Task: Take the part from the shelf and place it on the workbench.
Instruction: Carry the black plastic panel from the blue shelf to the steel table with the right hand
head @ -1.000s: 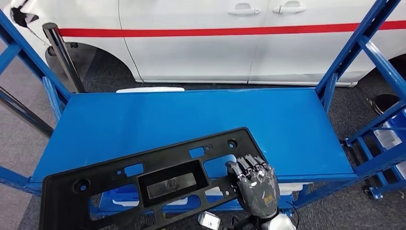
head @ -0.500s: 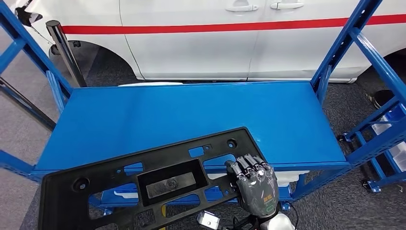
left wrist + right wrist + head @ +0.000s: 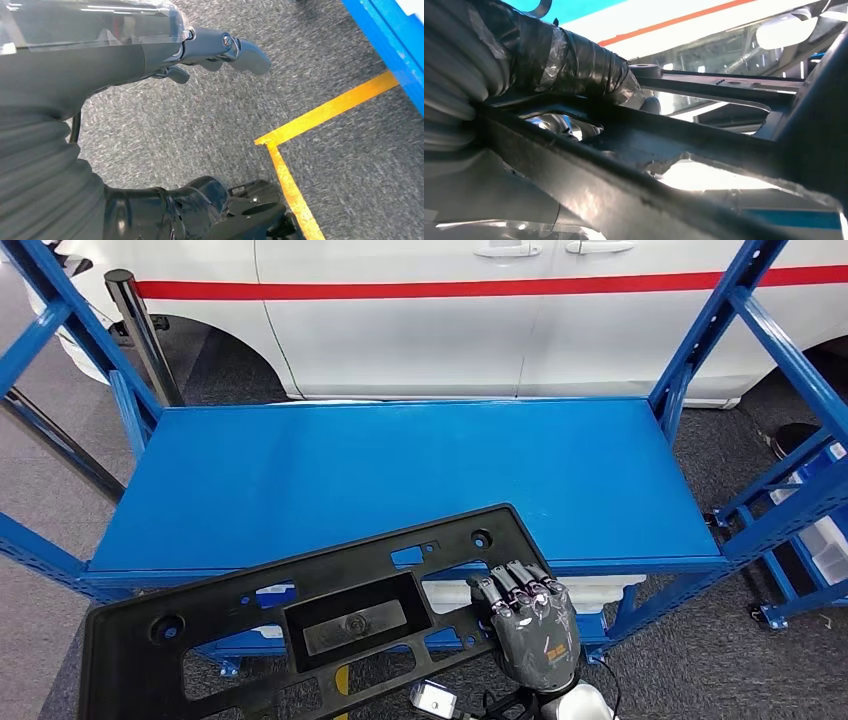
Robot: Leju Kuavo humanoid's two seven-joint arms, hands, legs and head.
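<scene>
A long black plastic part (image 3: pixel 300 615) with cut-outs and a sunken middle panel hangs low in the head view, in front of the blue shelf (image 3: pixel 400 470) and off its surface. My right hand (image 3: pixel 530 635) grips the part at its right lower edge, fingers curled over a rib. In the right wrist view the part's black ribs (image 3: pixel 674 150) cross close in front of the taped thumb (image 3: pixel 574 55). My left hand (image 3: pixel 150 50) hangs over the grey carpet with its fingers (image 3: pixel 245 52) stretched out and nothing in it.
A white car (image 3: pixel 450 320) with a red stripe stands right behind the shelf. Blue uprights (image 3: pixel 700 350) frame both ends, with a black post (image 3: pixel 145 335) at the back left. Bins (image 3: pixel 825 535) sit at the right. A yellow floor line (image 3: pixel 320 112) runs near the shelf foot (image 3: pixel 395 40).
The whole picture has shifted: the camera has drawn back and the shelf's front edge now sits farther from me. The part stays in my right hand.
</scene>
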